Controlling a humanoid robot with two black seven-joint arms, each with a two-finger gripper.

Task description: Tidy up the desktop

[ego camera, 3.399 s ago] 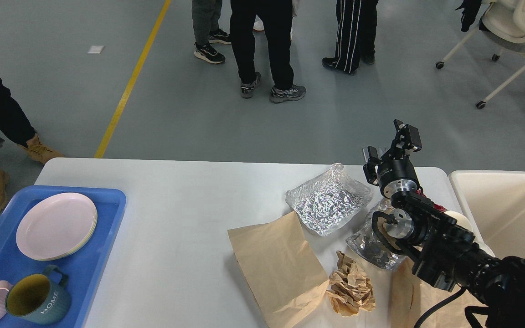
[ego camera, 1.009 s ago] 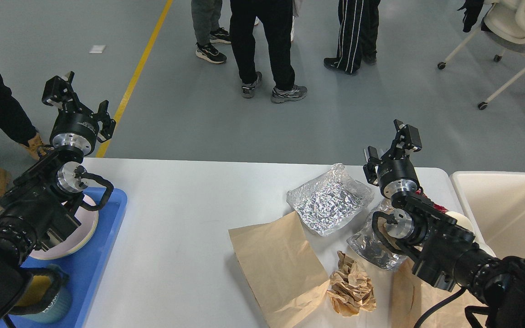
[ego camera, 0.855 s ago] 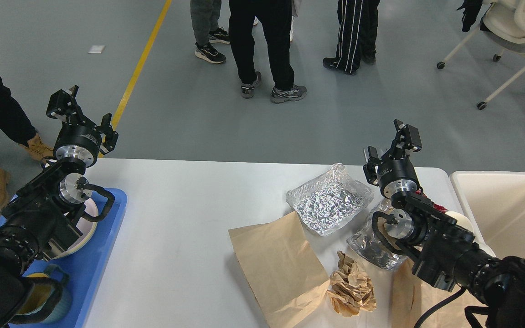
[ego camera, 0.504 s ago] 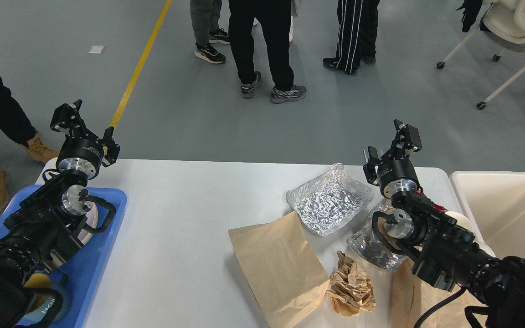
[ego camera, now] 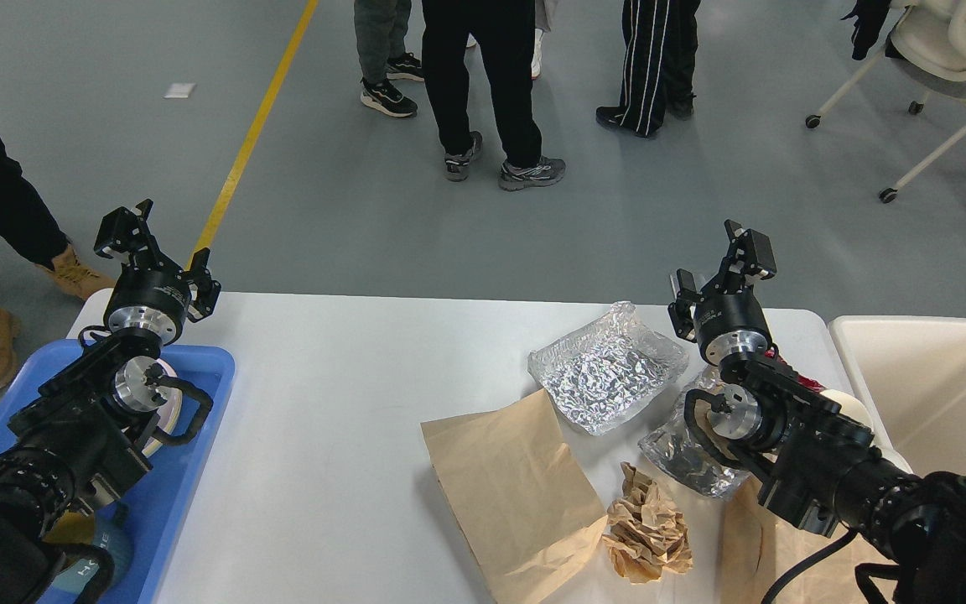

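At the near edge of the desk [ego camera: 324, 436], a flat brown paper bag [ego camera: 512, 491] lies beside a crumpled wad of brown paper [ego camera: 646, 537], the two just touching at the bag's lower right corner. To the left a blue tray [ego camera: 189, 436] sits on the desk's left end, with a plate [ego camera: 171, 401] and a dark mug [ego camera: 101, 558] in it, both mostly hidden by the left arm. Farther back, a crinkled foil sheet [ego camera: 605, 369] rests behind the bag, and a smaller foil wad [ego camera: 684, 457] lies to its right, partly under the right arm. A cream bin [ego camera: 936, 394] stands just off the desk's right end. The white desk spans nearly the whole width of the view, below both hands. The left hand [ego camera: 156, 256] hangs over the desk's far left corner, fingers spread and holding nothing. The right hand [ego camera: 722, 273] hangs above the desk's far right edge, to the right of the foil sheet, fingers likewise spread and empty. Beyond the desk is a grey floor with a yellow line [ego camera: 252, 134], several standing people [ego camera: 491, 84] seen from the waist down, and a wheeled chair [ego camera: 944, 59] at the far right.
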